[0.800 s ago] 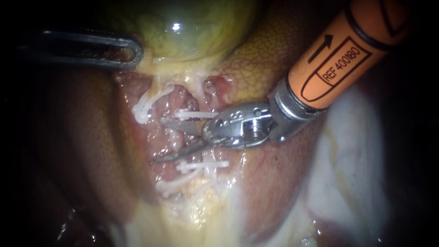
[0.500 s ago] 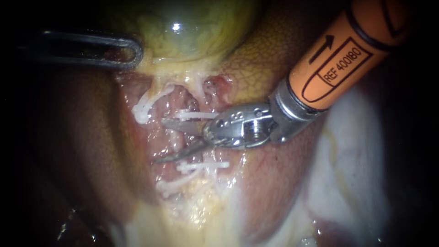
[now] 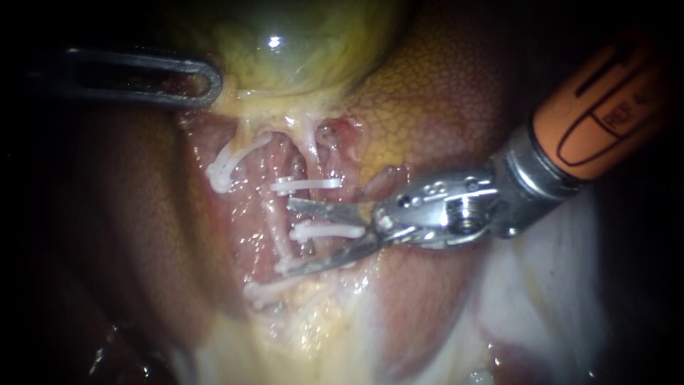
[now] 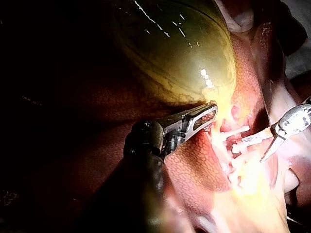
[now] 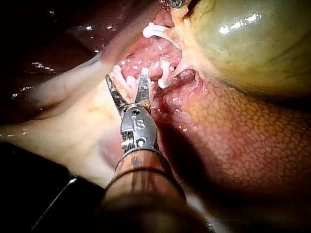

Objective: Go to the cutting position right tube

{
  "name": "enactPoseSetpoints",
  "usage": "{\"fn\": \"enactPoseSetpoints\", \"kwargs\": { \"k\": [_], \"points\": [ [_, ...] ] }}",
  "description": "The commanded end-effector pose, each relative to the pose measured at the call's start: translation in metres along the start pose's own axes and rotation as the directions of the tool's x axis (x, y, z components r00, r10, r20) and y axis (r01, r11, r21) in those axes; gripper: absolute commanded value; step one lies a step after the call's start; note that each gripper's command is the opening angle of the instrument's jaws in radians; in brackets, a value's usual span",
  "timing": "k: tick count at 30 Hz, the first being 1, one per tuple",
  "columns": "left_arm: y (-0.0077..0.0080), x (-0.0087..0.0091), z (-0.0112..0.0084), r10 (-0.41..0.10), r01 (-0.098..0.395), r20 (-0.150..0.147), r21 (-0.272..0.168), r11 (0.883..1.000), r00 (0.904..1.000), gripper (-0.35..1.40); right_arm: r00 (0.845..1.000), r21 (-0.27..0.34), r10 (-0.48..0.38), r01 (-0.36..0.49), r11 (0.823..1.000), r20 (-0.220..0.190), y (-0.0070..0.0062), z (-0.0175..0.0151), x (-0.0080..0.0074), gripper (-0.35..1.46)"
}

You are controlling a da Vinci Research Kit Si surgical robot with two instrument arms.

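Left instrument [image 3: 203,78] clamped on gallbladder [image 3: 299,43], prob to tension tube [image 3: 276,227]; right instrument [image 3: 292,237] blades gaping w/ middle clip [image 3: 328,229] between, not biting yet.

Clips [image 3: 308,185] crowd the tube [image 3: 311,146].

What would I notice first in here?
The shiny green-yellow gallbladder sits at the top of the endoscope view. Below it, the right tool comes in on its bright orange shaft, with its open blades on either side of a small white clip.
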Motion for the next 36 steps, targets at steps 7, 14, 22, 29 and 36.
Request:
{"fn": "enactPoseSetpoints", "kwargs": {
  "k": [7,14,22,29,36],
  "points": [
    [0.0,0.0,0.0,0.0,0.0,0.0,0.001,1.0,1.0,-0.35,0.992,0.007,0.127,-0.127,0.992,0.018,0.0012,-0.002,-0.0015,0.79],
    [0.0,0.0,0.0,0.0,0.0,0.0,0.001,1.0,1.0,-0.35,0.973,-0.007,0.222,-0.222,0.975,0.058,0.0027,-0.0019,-0.0027,0.74],
    [0.0,0.0,0.0,0.0,0.0,0.0,0.001,1.0,1.0,-0.35,0.963,0.011,0.259,-0.261,0.965,0.068,0.0045,0.0001,-0.0034,0.74],
    [0.0,0.0,0.0,0.0,0.0,0.0,0.0,1.0,1.0,-0.35,0.963,0.072,0.263,-0.266,0.961,0.054,0.0051,0.003,-0.0039,0.78],
    [0.0,0.0,0.0,0.0,0.0,0.0,0.0,1.0,1.0,-0.35,0.975,0.19,0.222,-0.216,0.958,-0.013,0.0057,0.0045,-0.0038,0.74]
  ]
}}
